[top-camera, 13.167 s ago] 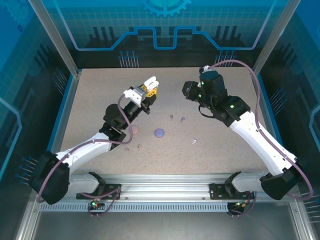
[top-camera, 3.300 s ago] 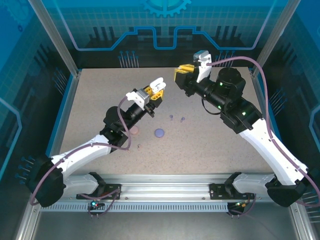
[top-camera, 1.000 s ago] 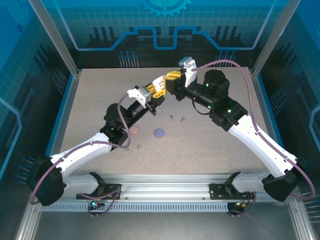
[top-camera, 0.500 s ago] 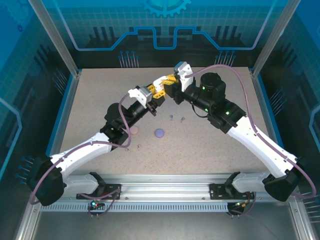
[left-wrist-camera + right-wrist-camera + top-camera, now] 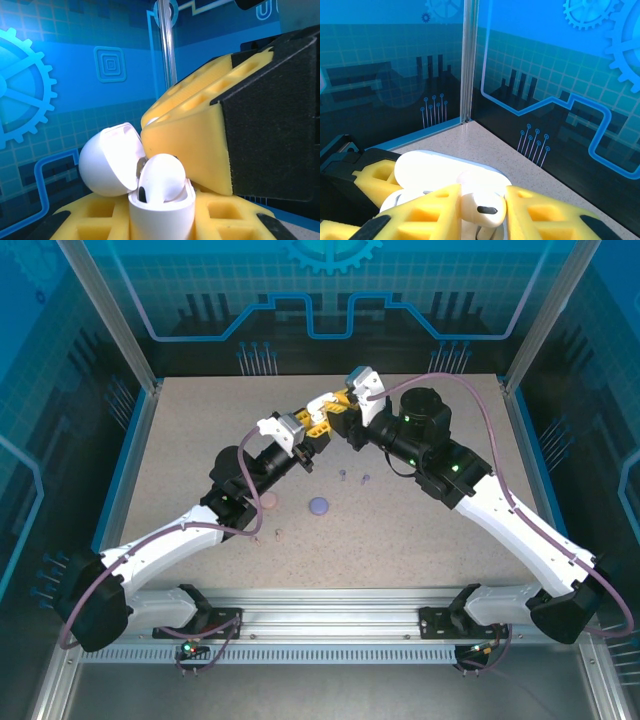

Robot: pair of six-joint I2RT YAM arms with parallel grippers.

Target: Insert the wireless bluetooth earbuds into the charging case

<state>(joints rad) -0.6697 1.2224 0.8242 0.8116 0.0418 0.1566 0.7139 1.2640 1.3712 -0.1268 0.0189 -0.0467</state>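
Both hands up off the speckled beige table [image 5: 200, 460], fingertip to fingertip over its far middle. Clamps the small glossy white plastic charging case [image 5: 162, 216] by its base in the left hand [image 5: 316, 418], closed hard on it, mouth up and domed lid [image 5: 106, 161] hinged back. Pinches one tiny white stemmed earbud [image 5: 481, 204] in the right hand [image 5: 348, 408], yellow ribbed fingers [image 5: 427, 210] narrowly parted and pressing it from both sides. Holds the earbud right at the case mouth: shows the rounded head above the rim, apparently points the stem down into the well, lines the long axis roughly up with the case's upright. Needs, by the look of it, only a short push down that axis from the right hand, then a release. Risks a cocked seat if tilted. Leaves the round purple case [image 5: 319, 506] down on the table, well apart
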